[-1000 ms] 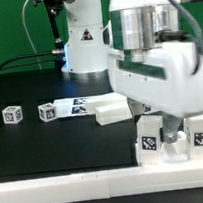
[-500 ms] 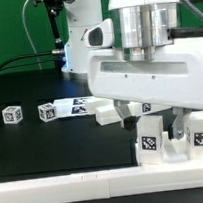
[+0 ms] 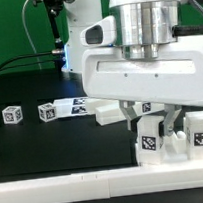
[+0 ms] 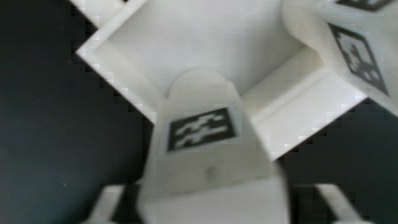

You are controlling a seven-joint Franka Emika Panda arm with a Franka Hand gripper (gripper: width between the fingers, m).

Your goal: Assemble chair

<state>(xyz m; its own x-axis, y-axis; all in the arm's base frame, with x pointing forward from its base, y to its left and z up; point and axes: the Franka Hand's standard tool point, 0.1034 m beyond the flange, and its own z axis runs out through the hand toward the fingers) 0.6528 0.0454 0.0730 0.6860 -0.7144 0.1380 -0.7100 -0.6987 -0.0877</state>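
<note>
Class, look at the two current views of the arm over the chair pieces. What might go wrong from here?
1. The gripper hangs low with its fingers either side of the left tagged chair piece; closing off-centre may nudge or tilt it.
2. Both tagged pieces stand close behind a white rail, so a shove might push one against it.

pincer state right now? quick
pincer: fingers either side of a tagged white chair piece; cannot tell whether it is gripped

The arm points straight down, its tool [image 3: 154, 123] low, fingers vertical; how tightly the jaws stand is unclear.
</note>
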